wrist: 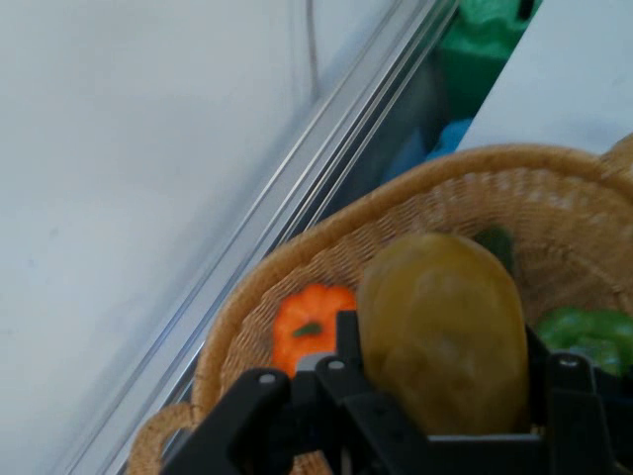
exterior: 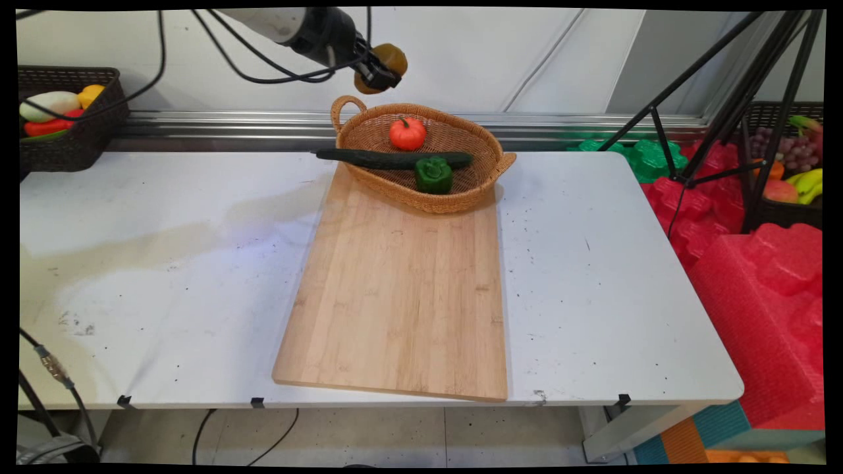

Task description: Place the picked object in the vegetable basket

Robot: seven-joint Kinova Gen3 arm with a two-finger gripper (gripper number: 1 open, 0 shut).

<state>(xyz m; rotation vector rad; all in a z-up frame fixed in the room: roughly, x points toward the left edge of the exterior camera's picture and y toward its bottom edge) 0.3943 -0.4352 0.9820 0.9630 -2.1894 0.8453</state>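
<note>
Aloft: black two-finger gripper (exterior: 380,71) clamped on a brownish-yellow oval potato-like vegetable (exterior: 385,62), above the far rim of the oval wicker basket (exterior: 421,197)
Basket: at the wooden cutting board's (exterior: 402,289) far edge; holds an orange-red pumpkin (exterior: 407,133), a long dark cucumber (exterior: 388,158), a green bell pepper (exterior: 433,174)
Step, judged: carrying over the basket; a lowering there would need the free spot beside the pumpkin

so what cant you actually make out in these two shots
- Main view: the potato is half hidden by the tool gripping it.
- Hand view: the cucumber shows only as a sliver behind the potato.
- Hand view: the green pepper is cut off by the right edge.
</note>
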